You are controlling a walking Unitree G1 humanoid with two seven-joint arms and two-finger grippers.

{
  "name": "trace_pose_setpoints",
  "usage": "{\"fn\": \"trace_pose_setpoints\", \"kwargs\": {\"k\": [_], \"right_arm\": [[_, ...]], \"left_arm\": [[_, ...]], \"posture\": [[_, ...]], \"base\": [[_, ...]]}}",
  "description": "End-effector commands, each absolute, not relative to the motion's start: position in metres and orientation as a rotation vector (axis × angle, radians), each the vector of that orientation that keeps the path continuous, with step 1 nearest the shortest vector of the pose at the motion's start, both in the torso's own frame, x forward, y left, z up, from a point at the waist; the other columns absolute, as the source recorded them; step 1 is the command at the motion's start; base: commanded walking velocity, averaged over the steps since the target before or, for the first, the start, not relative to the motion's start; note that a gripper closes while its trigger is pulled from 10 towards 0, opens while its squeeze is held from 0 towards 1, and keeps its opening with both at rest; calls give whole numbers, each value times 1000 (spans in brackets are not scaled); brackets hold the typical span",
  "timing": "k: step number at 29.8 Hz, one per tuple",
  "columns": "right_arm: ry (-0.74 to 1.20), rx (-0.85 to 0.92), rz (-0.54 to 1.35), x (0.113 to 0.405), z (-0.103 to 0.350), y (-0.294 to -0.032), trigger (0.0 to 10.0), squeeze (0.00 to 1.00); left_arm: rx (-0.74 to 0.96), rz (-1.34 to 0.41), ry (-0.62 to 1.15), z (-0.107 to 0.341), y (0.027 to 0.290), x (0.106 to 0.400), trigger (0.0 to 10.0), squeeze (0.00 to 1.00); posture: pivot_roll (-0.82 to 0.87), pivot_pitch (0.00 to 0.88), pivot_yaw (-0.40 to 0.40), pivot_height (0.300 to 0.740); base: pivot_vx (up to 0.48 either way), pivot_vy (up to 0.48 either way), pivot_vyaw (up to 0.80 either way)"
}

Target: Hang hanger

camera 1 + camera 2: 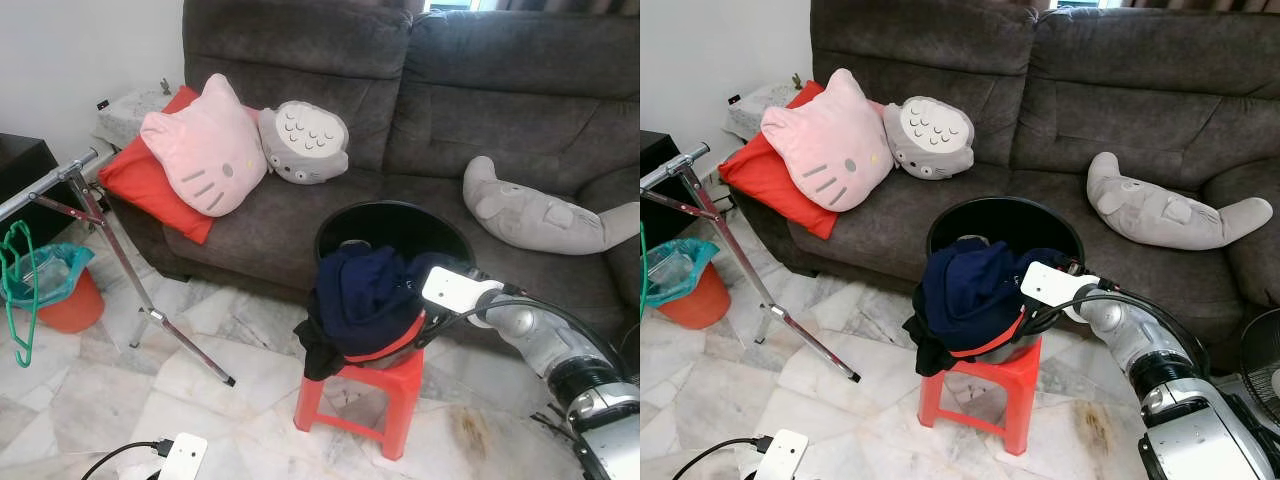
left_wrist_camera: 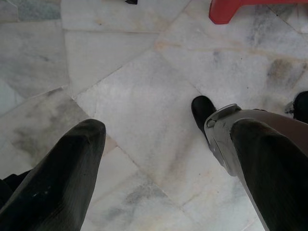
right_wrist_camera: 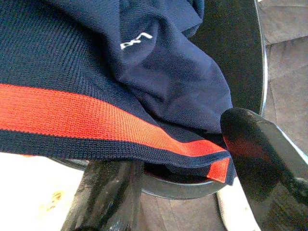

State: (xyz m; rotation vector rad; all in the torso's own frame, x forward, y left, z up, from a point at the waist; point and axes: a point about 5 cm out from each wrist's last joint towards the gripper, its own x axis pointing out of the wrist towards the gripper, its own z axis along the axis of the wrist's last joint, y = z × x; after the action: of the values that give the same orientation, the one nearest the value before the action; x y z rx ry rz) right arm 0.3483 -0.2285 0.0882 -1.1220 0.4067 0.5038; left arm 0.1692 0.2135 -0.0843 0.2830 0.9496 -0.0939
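Overflowing black basin (image 1: 395, 222), navy clothes (image 1: 365, 290) (red-trimmed)

A grey sofa (image 1: 430, 110) carries a pink cat-face cushion (image 1: 205, 148) lying on a red cushion (image 1: 145, 180), a grey round plush (image 1: 305, 142) touching the pink cushion, and a grey seal plush (image 1: 545, 215) well apart on the other seat. In front, a red stool (image 1: 365, 395) supports a black bin (image 1: 395, 235) draped with navy clothing (image 1: 365, 290); an orange bucket (image 1: 65, 300) stands on the marble floor (image 1: 100, 400)

Navy garment (image 3: 120, 62) (red-banded hem), black bucket (image 1: 400, 225), red stool (image 1: 365, 395), green hanger (image 1: 18, 280), grey-veined marble floor (image 2: 144, 110)
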Motion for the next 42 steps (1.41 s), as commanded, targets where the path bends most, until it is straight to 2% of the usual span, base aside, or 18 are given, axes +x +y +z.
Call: {"fn": "trace_pose_setpoints", "kwargs": {"k": [1, 17, 42], "right_arm": [[496, -1129, 610, 336, 68, -225, 0, 0], [477, -1153, 613, 347, 83, -227, 0, 0], [477, -1153, 613, 347, 83, -227, 0, 0]], "left_arm": [[311, -92, 951, -83, 218, 169, 10000, 0], [315, -89, 926, -79, 218, 179, 10000, 0], [315, -89, 926, -79, 218, 179, 10000, 0]], "posture": [[37, 0, 22, 740], [40, 0, 24, 740], [40, 0, 24, 740]], "base": [[0, 0, 0], [0, 0, 0], [0, 0, 0]]}}
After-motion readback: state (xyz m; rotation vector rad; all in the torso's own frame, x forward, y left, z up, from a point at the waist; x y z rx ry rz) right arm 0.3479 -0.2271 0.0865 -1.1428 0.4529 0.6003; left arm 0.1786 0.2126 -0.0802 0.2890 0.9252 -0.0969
